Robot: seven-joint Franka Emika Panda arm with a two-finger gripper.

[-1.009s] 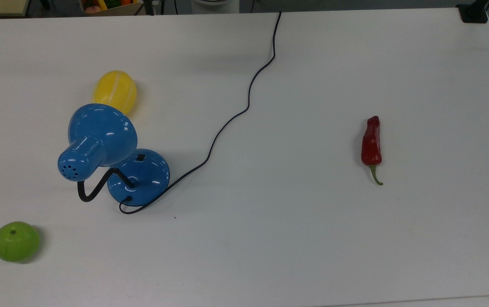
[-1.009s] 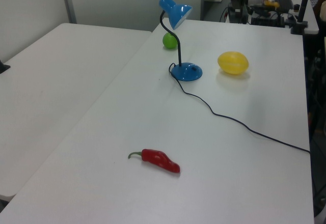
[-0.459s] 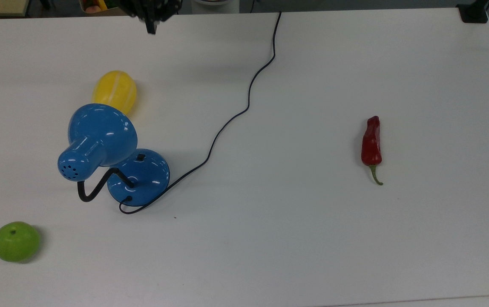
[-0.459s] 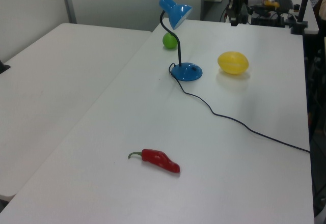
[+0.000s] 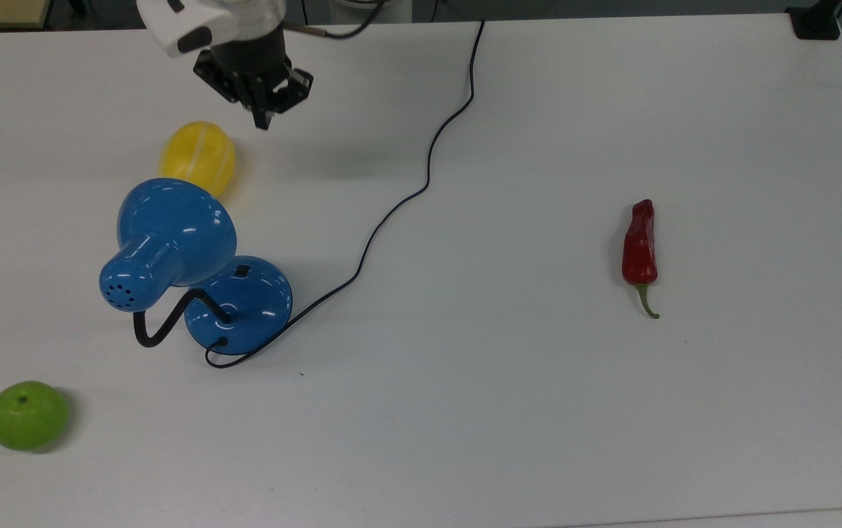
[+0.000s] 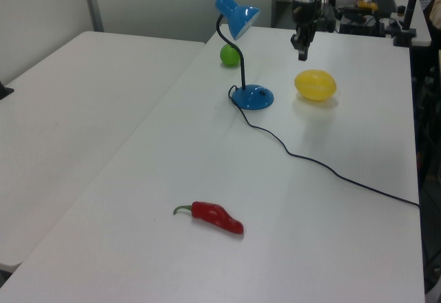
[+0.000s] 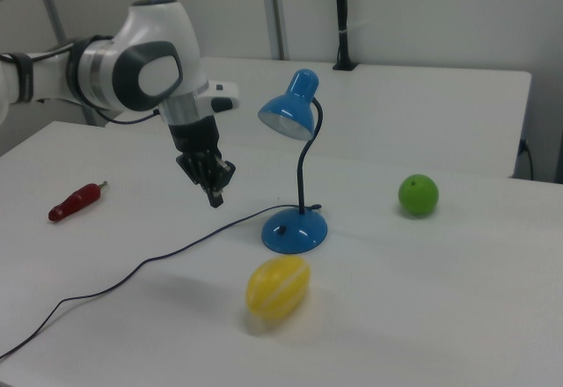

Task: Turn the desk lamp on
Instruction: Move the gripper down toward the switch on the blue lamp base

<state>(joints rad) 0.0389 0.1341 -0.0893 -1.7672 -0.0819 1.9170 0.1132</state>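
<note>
Top view, hand: the hand hangs above the table, near the yellow fruit, well apart from the lamp's base; its fingers look pressed together into one narrow tip pointing down.
Desk lamp: the desk lamp stands toward the top view's left, shade tilted over the far side of its round base, unlit as far as I can judge.
Switch: the small black switch sits on the base's dome, on the side facing the yellow fruit and just clear of the shade's rim.
Risk, shade: coming down on the switch, the hand or wrist may brush the shade or gooseneck and swing the lamp.
Risk, base: the dome is glossy and sloped; an off-centre push may slip off the switch or slide the light base across the table.
Risk, fruit: a low approach may knock the yellow fruit and send it rolling.
Risk, cord: the cord trails off to the table's far edge; snagging it would drag the lamp.
</note>
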